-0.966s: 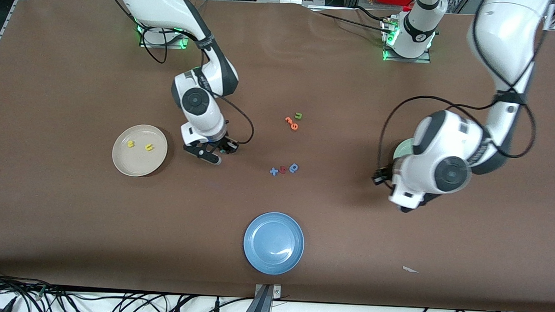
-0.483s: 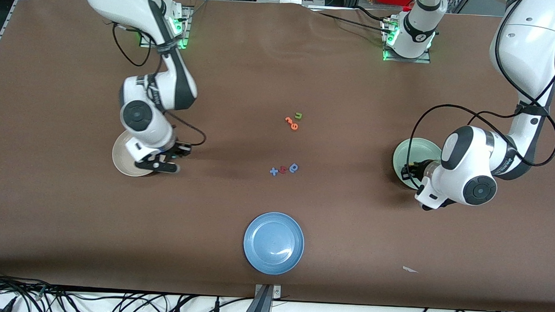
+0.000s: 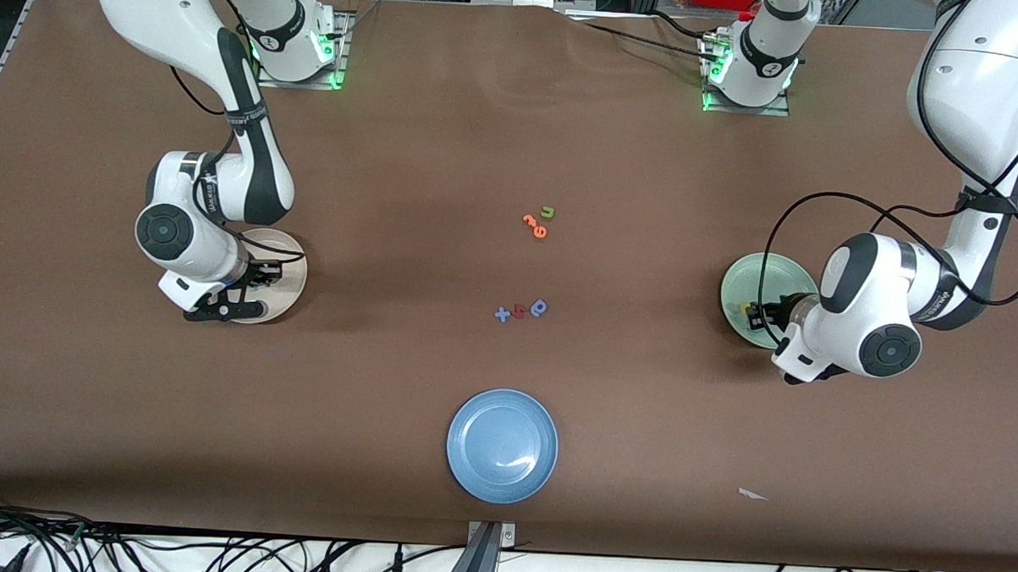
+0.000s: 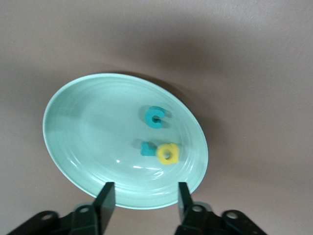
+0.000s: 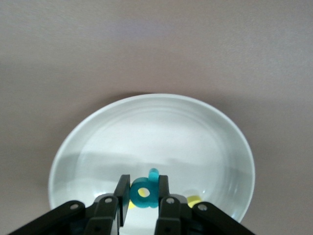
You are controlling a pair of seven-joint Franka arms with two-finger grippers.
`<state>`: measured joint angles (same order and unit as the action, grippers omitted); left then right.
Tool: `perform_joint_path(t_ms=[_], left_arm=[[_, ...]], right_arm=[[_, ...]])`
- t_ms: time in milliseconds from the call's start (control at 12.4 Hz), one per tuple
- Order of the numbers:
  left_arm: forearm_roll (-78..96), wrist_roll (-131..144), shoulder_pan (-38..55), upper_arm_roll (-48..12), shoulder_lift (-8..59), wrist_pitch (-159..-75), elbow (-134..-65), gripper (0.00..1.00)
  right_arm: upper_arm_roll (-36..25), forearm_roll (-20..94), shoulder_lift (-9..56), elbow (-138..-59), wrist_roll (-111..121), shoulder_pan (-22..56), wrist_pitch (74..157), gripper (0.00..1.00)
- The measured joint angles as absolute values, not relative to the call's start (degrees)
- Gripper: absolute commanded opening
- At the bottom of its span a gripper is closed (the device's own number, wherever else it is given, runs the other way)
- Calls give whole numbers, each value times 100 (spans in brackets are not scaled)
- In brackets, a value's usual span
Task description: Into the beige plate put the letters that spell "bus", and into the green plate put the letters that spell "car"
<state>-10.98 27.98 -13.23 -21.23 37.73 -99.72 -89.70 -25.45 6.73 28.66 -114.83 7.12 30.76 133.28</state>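
The green plate holds a teal c, a small teal r and a yellow a, close together. My left gripper hangs open over that plate's rim with nothing between its fingers. In the front view the left gripper sits over the green plate at the left arm's end. My right gripper is shut on the teal b, low over the beige plate. Yellow letters lie in that plate, mostly hidden by the fingers. The front view shows the right gripper over the beige plate.
A blue plate stands near the front edge at mid-table. A green u and orange letters lie mid-table, with blue and red letters a little nearer the camera. A white paper scrap lies toward the left arm's end.
My right arm has carried the teal b to over the beige plate. My left gripper has drawn back over the green plate and opened.
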Motion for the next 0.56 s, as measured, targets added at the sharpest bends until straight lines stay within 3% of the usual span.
perform_joint_path(t_ms=[81, 161, 564], left_arm=[[-1098, 2675, -1358, -2124, 3695, -9976, -8936, 100], [-1098, 2516, -1406, -2125, 3566, -9977, -8902, 100], [-900, 2069, -1540, -2147, 2637, -9972, -8797, 100]], right_arm=[[-2545, 683, 2935, -11486, 755, 3055, 13387, 62], [-2542, 700, 2995, -11485, 760, 3053, 13421, 100], [-2518, 749, 2853, -11348, 761, 3058, 12934, 100]])
